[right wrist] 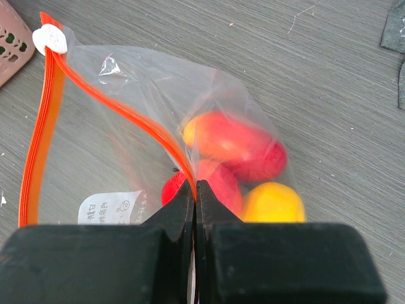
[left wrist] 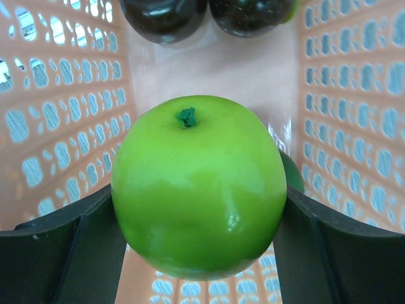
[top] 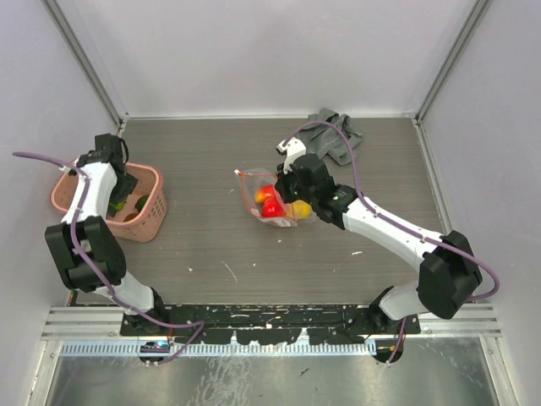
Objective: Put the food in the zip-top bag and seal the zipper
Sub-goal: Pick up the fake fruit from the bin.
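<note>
Lying on the grey surface [top: 211, 245]: one clear zip-top bag [right wrist: 120, 107], mouth gaping. Showing through the plastic, three pieces of food: one red-orange mango-like fruit [right wrist: 234, 145], one red piece [right wrist: 218, 183] and one yellow piece [right wrist: 272, 202]. Running along the mouth, one orange zipper [right wrist: 38, 145], with one white slider tab [right wrist: 49, 39] sitting at its far end. Pinching the nearer zipper lip with the right gripper [right wrist: 195, 190], jaws pressing almost together with only the strip between them. Reaching down into the one pink basket [top: 148, 224] at the left with the left gripper [top: 125, 193], standing about as wide as one green apple [left wrist: 199, 187] and clamping it between both fingers [left wrist: 69, 253]. Sitting beyond the apple inside the basket, two dark glossy fruits [left wrist: 164, 16], plus a sliver of another green piece at the apple's right. Lying crumpled near the far edge, one grey cloth [top: 336, 135].
</note>
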`<state>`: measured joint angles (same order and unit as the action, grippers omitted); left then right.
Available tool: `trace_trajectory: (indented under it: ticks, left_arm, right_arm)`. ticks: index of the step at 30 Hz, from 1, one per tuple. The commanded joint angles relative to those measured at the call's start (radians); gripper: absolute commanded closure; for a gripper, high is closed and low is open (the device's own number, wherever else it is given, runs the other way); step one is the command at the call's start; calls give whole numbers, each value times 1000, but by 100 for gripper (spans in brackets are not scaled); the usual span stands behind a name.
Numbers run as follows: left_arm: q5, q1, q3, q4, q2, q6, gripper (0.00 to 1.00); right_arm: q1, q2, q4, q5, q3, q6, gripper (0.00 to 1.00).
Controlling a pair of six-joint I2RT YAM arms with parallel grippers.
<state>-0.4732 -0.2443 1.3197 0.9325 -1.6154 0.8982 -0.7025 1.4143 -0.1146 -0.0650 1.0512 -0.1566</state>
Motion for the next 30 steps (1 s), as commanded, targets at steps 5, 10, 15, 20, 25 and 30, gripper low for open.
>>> trace_trajectory:
  ticks: [5,10,15,20,25,30]
  left_arm:
    - [66,39,-18,-24,190,-63,57]
    - [161,46,-26,-53,291,-117,59]
    - [300,80,-29,-88,389,-194,59]
    - [421,156,-24,-103,453,-248,60]
    - [457,282,-41,-168,534,-269,61]
    - [486,412,-73,-219,593,-271,62]
  right_arm:
    - [3,-23,20,-7,51,-4,99]
    - [3,-26,24,-5,53,-6,99]
    - [4,-21,28,-4,57,-6,99]
    - [4,-28,37,1,51,-8,99]
    - [4,-34,40,7,50,-9,99]
    - [3,-43,43,10,47,-15,99]
